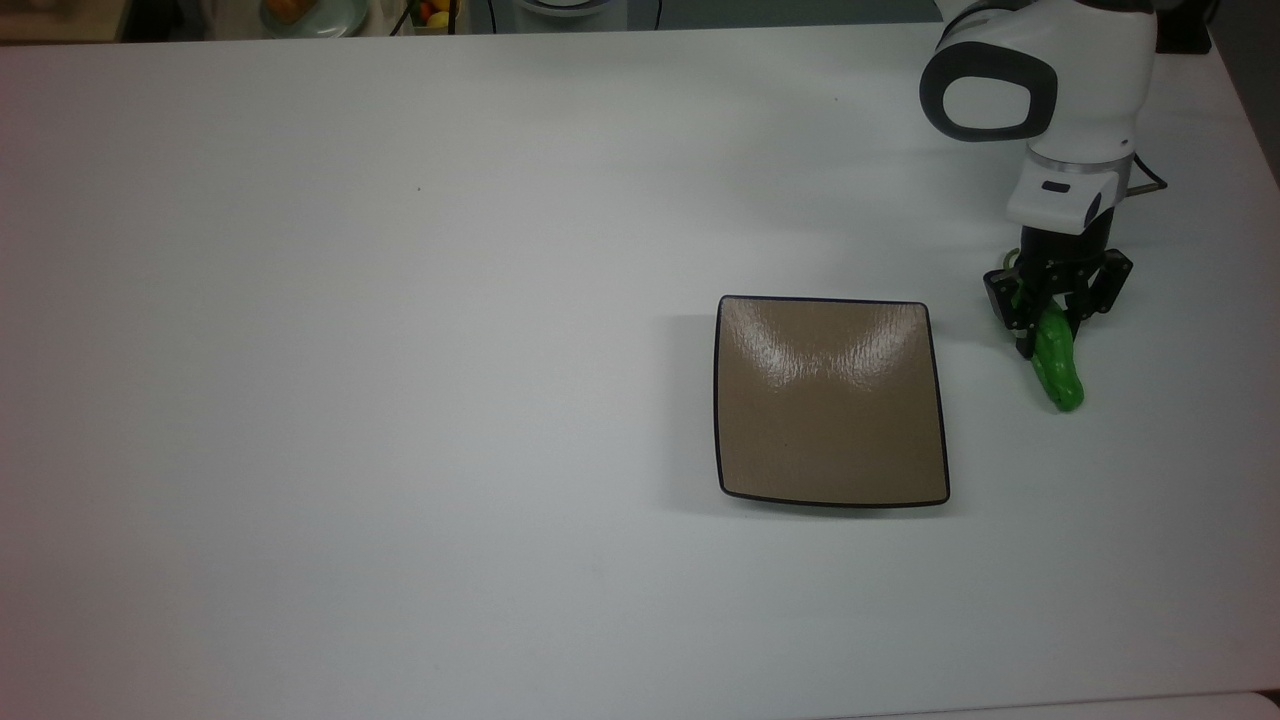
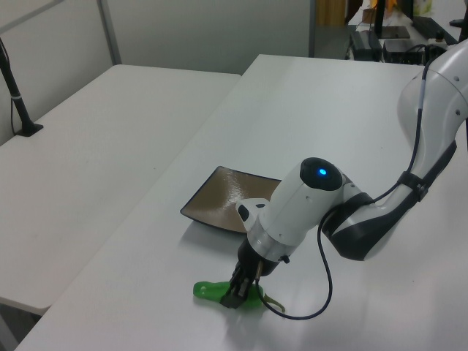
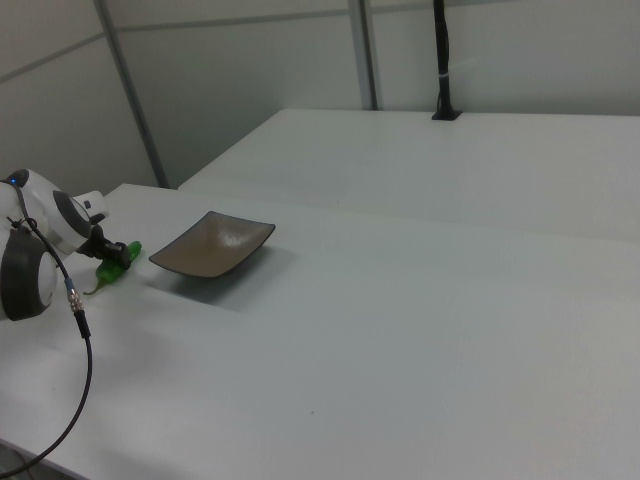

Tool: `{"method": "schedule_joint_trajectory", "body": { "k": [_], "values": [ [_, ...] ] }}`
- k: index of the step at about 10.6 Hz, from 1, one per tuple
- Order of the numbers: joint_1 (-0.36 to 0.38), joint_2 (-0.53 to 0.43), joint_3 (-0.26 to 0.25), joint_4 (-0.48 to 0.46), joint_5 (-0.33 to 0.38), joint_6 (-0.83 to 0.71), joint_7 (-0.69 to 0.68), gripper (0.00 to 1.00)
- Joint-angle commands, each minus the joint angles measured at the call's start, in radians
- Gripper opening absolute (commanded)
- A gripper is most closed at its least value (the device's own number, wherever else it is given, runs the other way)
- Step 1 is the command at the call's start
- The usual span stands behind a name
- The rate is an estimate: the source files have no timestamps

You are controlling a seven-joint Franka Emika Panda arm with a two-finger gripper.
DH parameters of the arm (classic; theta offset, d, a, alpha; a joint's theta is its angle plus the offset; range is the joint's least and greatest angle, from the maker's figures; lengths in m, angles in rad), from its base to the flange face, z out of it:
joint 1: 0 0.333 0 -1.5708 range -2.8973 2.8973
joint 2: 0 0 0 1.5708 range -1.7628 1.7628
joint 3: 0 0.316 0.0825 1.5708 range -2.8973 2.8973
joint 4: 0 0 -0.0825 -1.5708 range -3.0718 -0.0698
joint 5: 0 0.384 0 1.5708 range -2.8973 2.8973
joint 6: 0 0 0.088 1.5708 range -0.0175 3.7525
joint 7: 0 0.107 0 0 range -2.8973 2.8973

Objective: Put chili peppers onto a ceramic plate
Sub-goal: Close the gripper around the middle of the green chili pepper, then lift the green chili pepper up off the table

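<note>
Where the white table [image 1: 400,400] meets the arm, one black two-finger gripper [image 1: 1048,318] stands clamped across the upper part of the single chili pepper [image 1: 1058,365], its jaws drawn in against the pepper's sides. One pepper is present: bright green, glossy, wrinkled and elongated, its free end pointing toward 6 o'clock in the top view. In the left view the pepper [image 2: 210,292] lies low at the tabletop beneath the gripper [image 2: 238,294], and a thin curved olive-brown stem [image 2: 274,303] projects from its other end toward 4 o'clock; the pepper touches the table.

One ceramic plate [image 1: 830,400] lies flat on the table at 9 o'clock from the pepper in the top view, near it but apart. It is square with slightly bowed edges, shallow, tan-brown, finely textured, and edged by a thin dark rim; a pale sheen crosses its upper half. Nothing rests on it. The right view shows the plate [image 3: 213,246] just beside the pepper [image 3: 115,265], with the gripper [image 3: 105,258] at the pepper.

The arm [image 1: 1050,90] consists of smooth white rounded shells with dark grey joint bands. One thin black cable [image 2: 322,285] loops from the wrist in the left view. The tabletop is matte and plain.
</note>
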Motion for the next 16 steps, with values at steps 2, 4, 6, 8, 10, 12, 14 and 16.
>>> {"method": "schedule_joint_trajectory", "body": {
  "k": [2,4,6,8,10,12,14,16],
  "values": [
    [0.015,-0.009,-0.016,0.015,-0.017,0.021,0.022,0.00],
    [0.010,-0.061,-0.015,0.007,-0.005,0.012,0.025,0.00],
    [-0.002,-0.106,-0.015,0.005,0.023,0.010,0.025,0.00],
    [-0.026,-0.152,-0.015,0.002,0.073,0.007,0.023,0.00],
    [-0.059,-0.224,-0.015,-0.037,0.106,-0.019,0.022,0.00],
    [-0.097,-0.279,-0.015,-0.067,0.132,-0.055,0.008,0.00],
    [-0.141,-0.293,-0.015,-0.068,0.179,-0.081,-0.070,0.00],
    [-0.195,-0.309,-0.018,-0.091,0.262,-0.082,-0.211,0.00]
  ]
}}
